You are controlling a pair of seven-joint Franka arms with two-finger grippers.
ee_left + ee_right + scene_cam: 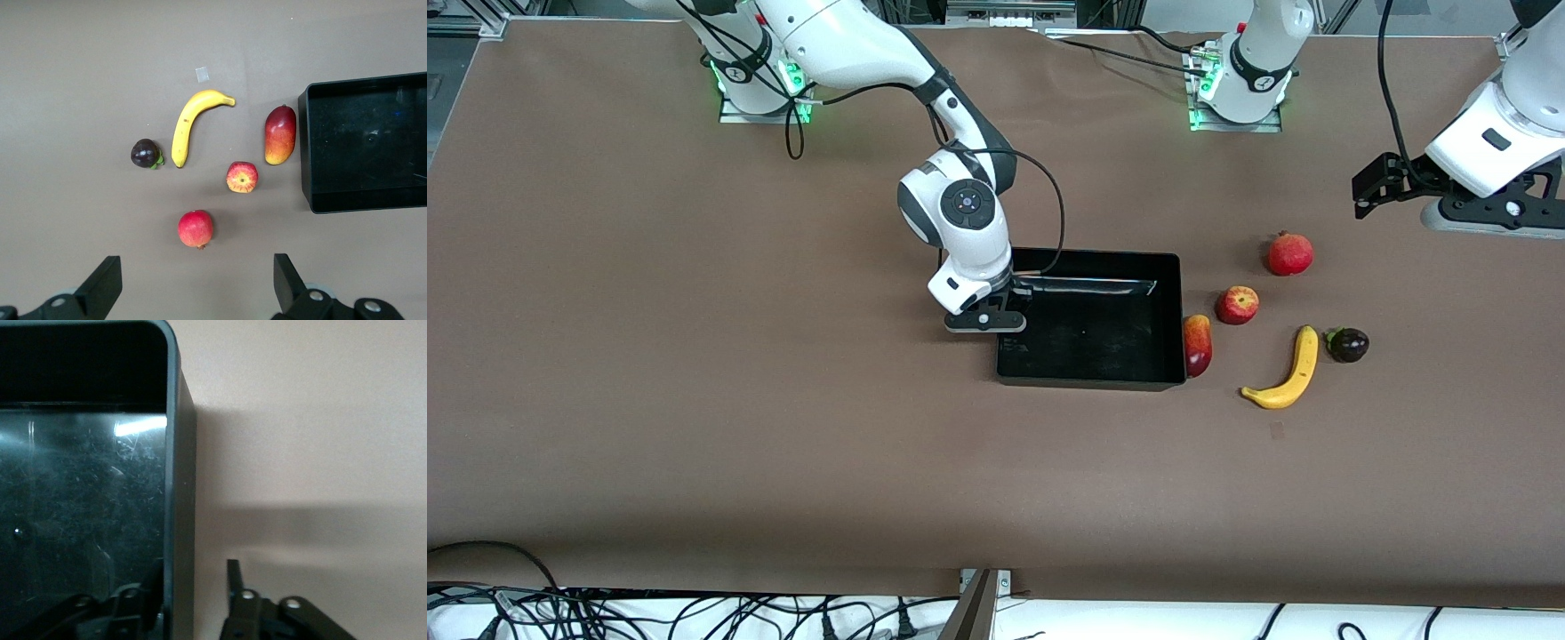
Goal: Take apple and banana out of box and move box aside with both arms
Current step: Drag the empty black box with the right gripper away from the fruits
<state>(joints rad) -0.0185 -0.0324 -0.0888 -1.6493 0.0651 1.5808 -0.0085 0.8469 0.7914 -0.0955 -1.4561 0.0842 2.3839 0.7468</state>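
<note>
- Fruit is out: streaked red apple and curved yellow banana lie on the table, toward the left arm's end.
- Right gripper straddles the glossy black box wall, one finger inside, one outside, not clearly clamped.
- Left gripper hangs spread above the fruit; a one-sided pull might pivot the box.

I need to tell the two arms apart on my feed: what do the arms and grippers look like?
Both arms are glossy white with grey-black joints and loose black cables. The right arm's wrist bears a round dark cap with a blue dot. Right gripper and left gripper are black, with flat black two-finger jaws on pale bodies. Green lights glow at both bases.
</note>
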